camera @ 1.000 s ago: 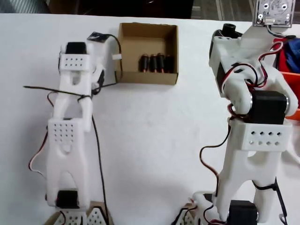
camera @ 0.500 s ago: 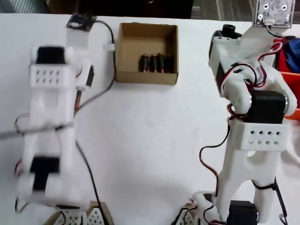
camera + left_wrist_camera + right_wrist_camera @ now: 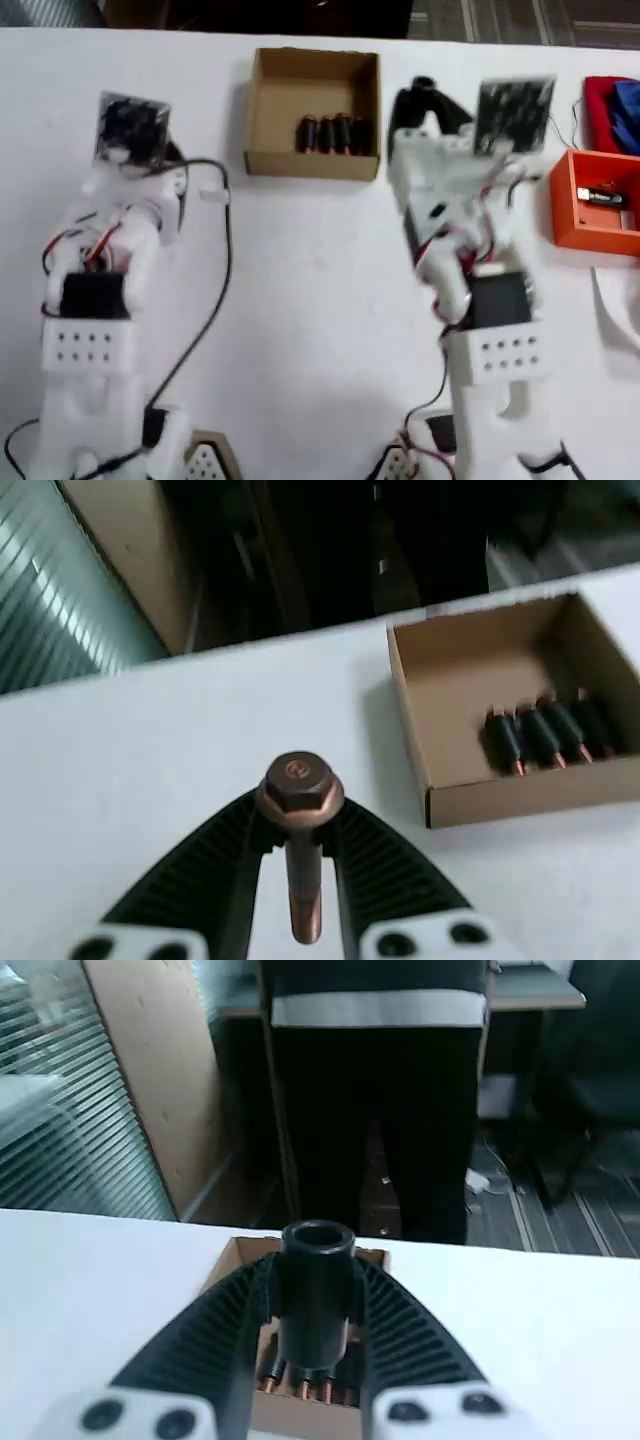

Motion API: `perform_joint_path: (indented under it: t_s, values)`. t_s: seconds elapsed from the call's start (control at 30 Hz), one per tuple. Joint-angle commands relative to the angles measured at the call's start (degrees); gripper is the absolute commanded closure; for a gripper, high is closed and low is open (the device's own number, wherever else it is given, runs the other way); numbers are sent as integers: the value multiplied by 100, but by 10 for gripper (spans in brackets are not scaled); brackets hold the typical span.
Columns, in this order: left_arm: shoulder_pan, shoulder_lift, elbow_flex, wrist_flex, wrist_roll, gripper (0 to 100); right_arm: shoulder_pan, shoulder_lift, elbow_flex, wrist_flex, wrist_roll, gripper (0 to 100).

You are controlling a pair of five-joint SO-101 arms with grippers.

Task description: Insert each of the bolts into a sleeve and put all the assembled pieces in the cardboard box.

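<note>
Left gripper (image 3: 300, 825) is clamping a copper bolt (image 3: 302, 788) by the shank, left of the cardboard box (image 3: 268, 110). Right gripper (image 3: 316, 1280) is gripping a black sleeve (image 3: 318, 1310), just right of the box. My take: be lining up shank and bore before pushing, slowly. Box is holding four assembled pieces (image 3: 335, 134). Orange tray (image 3: 570, 215), far right, is holding a small dark item (image 3: 600, 196).

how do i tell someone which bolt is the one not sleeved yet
Start at the cardboard box on the white table; four dark sleeved pieces lie inside it. Beside the box, outside it, the left gripper clamps a single bolt. It is bare copper with a hex head and has no black sleeve on it.
</note>
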Motion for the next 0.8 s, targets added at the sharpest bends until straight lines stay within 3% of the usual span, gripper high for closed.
perform_joint_path:
  t_s: [0.0,0.4,0.5,0.67,0.77]
  values:
    - [-53,-281,-22,-246,9,972,-127,-268,457,-875,-44,978]
    - [-299,-325,602,-404,-88,972,-558,822,466,-1631,-44,978]
    - [-290,-325,734,-1222,580,972,-716,1024,466,-1824,-44,978]
    - [-149,-325,734,-3138,2356,972,-778,1174,501,-2097,-44,978]
    - [281,-369,629,-3543,3015,972,-787,1174,519,-2114,-44,978]
